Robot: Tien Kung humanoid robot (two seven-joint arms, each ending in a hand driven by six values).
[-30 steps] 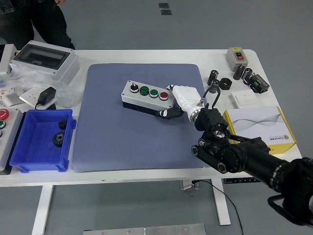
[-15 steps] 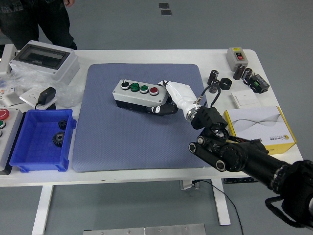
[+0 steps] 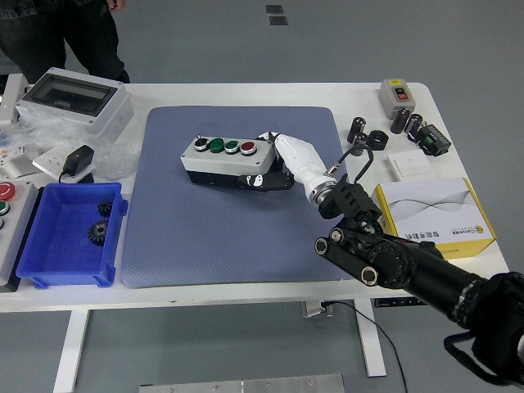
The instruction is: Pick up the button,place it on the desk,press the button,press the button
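While you scan from the left edge, you meet a red emergency button [image 3: 6, 191] on a panel at the table's corner, a blue bin [image 3: 72, 235] with two black gears [image 3: 100, 221] inside, a black power adapter [image 3: 78, 159] on clear plastic wrapping, and behind them a grey enclosure with a clear lid [image 3: 75, 101]; a person [image 3: 61, 34] in dark clothes stands beyond the far left corner. Next comes the blue-grey mat [image 3: 237, 221], and held above it is the button box [image 3: 226, 161], a grey unit with a black knob, two green buttons and one red button in a row on top. Your right hand [image 3: 282, 164], white-shelled with dark fingers, holds the box at its right end, thumb along the front face, and nothing lies between the box and the mat's left side. Right of the mat you have black cylinders [image 3: 360, 128], a small grey switch box [image 3: 398, 95], a white plate [image 3: 410, 164] and a yellow-and-white carton [image 3: 434, 214] just beside your forearm. Compared with a second ago, the box has been lifted and carried left in your hand. Your left arm is out of view.
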